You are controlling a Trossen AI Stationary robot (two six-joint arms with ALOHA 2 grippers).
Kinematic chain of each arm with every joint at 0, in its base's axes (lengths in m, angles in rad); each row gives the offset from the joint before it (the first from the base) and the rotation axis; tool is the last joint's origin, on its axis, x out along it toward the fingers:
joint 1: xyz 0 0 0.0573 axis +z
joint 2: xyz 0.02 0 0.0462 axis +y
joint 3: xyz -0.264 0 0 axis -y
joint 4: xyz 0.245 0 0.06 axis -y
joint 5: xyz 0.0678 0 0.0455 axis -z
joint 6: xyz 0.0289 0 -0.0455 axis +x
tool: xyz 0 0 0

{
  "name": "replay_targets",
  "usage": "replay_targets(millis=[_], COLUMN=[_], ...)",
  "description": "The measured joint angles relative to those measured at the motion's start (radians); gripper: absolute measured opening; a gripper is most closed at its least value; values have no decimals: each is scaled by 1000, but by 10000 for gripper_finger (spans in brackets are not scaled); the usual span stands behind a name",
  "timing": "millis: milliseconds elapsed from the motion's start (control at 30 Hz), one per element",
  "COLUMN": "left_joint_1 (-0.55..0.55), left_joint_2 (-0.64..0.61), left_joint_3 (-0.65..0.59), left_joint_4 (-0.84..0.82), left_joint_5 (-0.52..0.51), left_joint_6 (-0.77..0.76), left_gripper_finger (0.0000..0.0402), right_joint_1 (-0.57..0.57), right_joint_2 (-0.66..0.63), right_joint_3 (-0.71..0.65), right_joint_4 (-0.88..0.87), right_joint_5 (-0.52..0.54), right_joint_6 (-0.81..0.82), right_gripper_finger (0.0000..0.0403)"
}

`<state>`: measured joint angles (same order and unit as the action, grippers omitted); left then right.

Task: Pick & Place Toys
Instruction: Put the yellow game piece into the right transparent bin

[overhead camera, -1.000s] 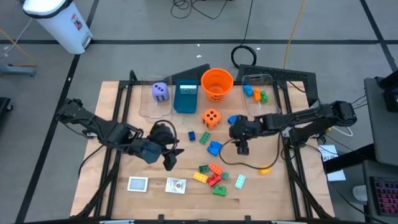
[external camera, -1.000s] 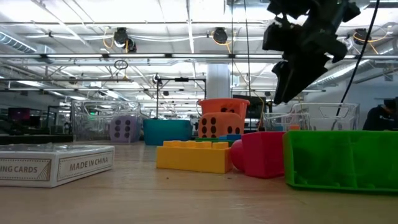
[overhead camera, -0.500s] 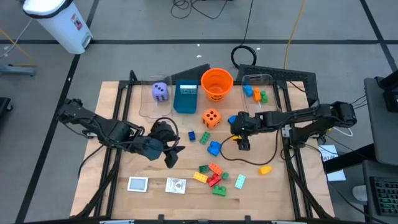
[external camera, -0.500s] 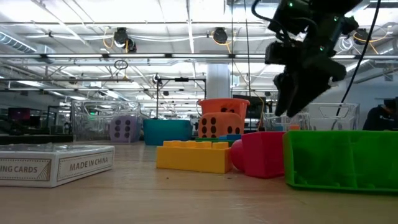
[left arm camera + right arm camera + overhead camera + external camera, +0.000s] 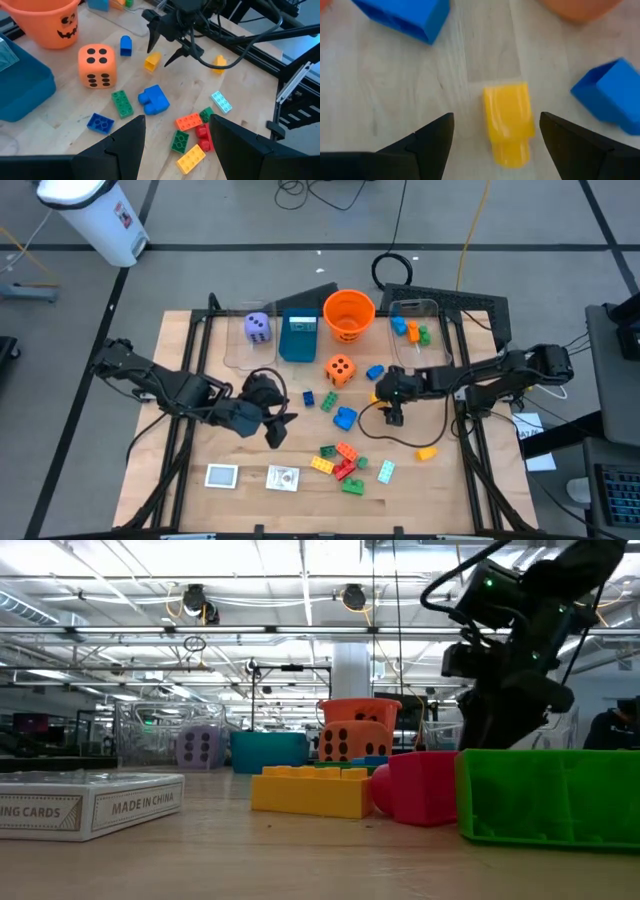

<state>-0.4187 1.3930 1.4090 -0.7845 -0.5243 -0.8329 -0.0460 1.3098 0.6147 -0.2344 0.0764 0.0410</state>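
My right gripper (image 5: 381, 393) (image 5: 495, 145) hangs low over the table's middle, open. Its fingers stand on either side of a small yellow brick (image 5: 507, 122) (image 5: 152, 61) that lies on the wood, without touching it. Beside it lie two blue bricks (image 5: 405, 15) (image 5: 615, 95) and the orange die (image 5: 340, 369). More bricks lie in a cluster (image 5: 340, 462) toward the near edge. My left gripper (image 5: 275, 423) (image 5: 175, 145) hovers left of centre, open, with nothing between its fingers. The purple die (image 5: 257, 326) sits in a clear bin.
An orange bucket (image 5: 348, 313), a teal box (image 5: 297, 335) and a clear bin with bricks (image 5: 412, 328) stand along the far side. Two white cards (image 5: 222, 475) (image 5: 284, 478) lie near the front edge. A dark cable (image 5: 400, 442) trails across the table below the right arm.
My right gripper has sunk toward the table, coming down over the yellow brick, and its fingers have spread wider. The toys lie where they were.
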Motion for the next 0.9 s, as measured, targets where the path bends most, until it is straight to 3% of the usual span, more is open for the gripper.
replay_targets(millis=[433,900], left_joint_1=[27,27], left_joint_2=[0,0], left_joint_3=[0,0], left_joint_4=[2,3], left_joint_5=[0,1], left_joint_6=[0,-8], left_gripper_finger=[230,230], right_joint_1=[-25,-47], right_joint_2=[0,0], right_joint_3=[-106,-112], right_joint_4=[209,212], right_joint_5=[27,26], right_joint_6=[74,71], right_gripper_finger=[276,191])
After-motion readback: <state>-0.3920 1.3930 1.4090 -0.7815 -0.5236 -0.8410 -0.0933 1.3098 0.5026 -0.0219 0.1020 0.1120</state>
